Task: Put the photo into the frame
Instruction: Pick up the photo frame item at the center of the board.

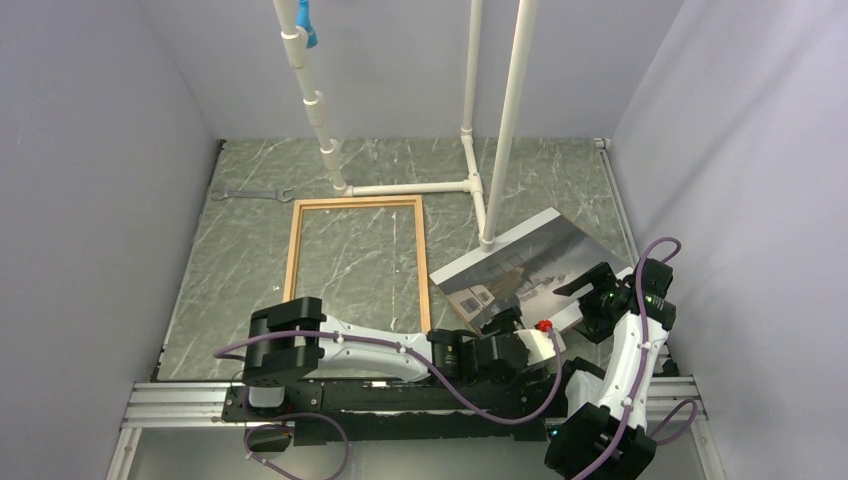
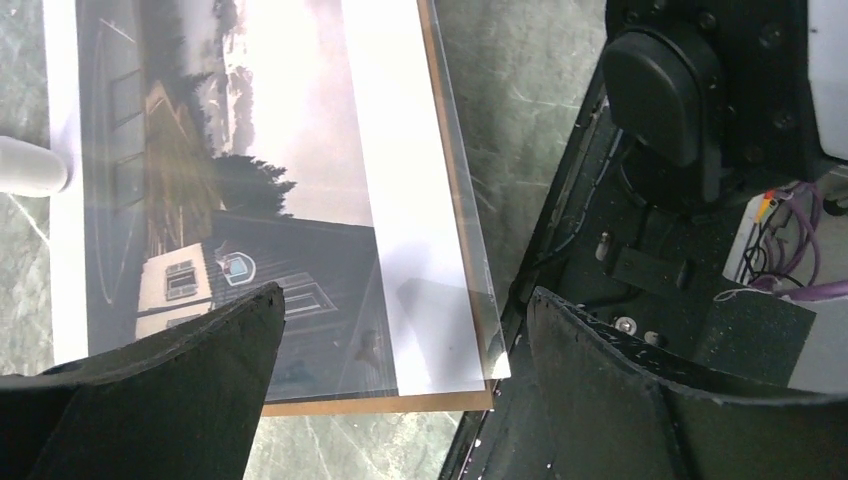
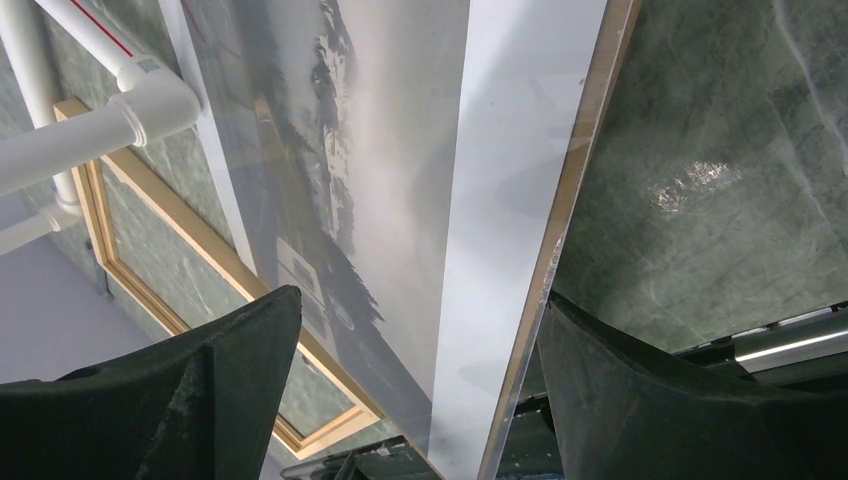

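Observation:
The frame [image 1: 293,260] of light wooden strips lies flat at the table's middle; most of it shows in the right wrist view [image 3: 130,230]. To its right lies the photo [image 1: 530,262], picture side up, on a brown backing panel [image 2: 380,405] and under a clear sheet [image 2: 470,230]. My left gripper [image 1: 512,335] is open, its jaws straddling the near corner of this stack [image 2: 400,320]. My right gripper [image 1: 590,290] is open too [image 3: 420,320]. The photo [image 3: 400,150] runs between its fingers, with the stack's brown edge [image 3: 580,180] close beside the right finger.
A white pipe structure [image 1: 470,185] stands behind the frame and photo, one foot [image 1: 487,240] right at the photo's far edge. A grey wrench [image 1: 250,194] lies at the back left. Grey walls close in both sides. An aluminium rail [image 1: 180,400] runs along the near edge.

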